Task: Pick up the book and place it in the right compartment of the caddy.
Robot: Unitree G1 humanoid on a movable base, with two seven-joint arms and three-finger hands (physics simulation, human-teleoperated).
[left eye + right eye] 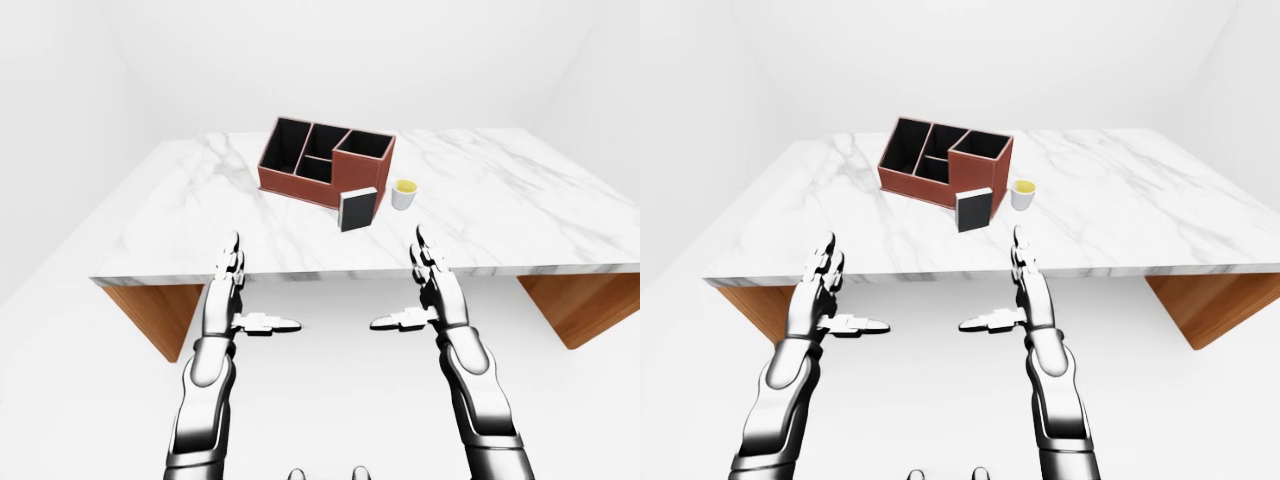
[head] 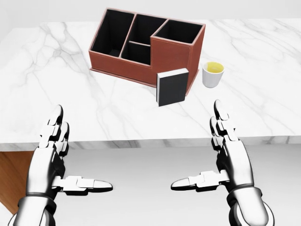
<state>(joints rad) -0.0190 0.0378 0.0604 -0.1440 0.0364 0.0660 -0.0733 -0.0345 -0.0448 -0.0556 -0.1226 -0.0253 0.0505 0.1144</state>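
A black book (image 2: 172,87) stands upright on the marble table (image 2: 70,103), leaning against the near corner of a reddish-brown caddy (image 2: 148,49) with several black-lined compartments. The caddy's tall right compartment (image 2: 178,32) is empty. My left hand (image 2: 61,157) is open, fingers straight, thumb pointing right, below the table's near edge at the head view's lower left. My right hand (image 2: 214,155) is open in the same way at the lower right, below the book. Neither hand touches anything.
A small white cup (image 2: 212,74) with yellow contents stands on the table just right of the book and caddy. The table's near edge (image 2: 150,142) runs between my hands and the book. Wooden table legs (image 1: 150,310) show under both ends.
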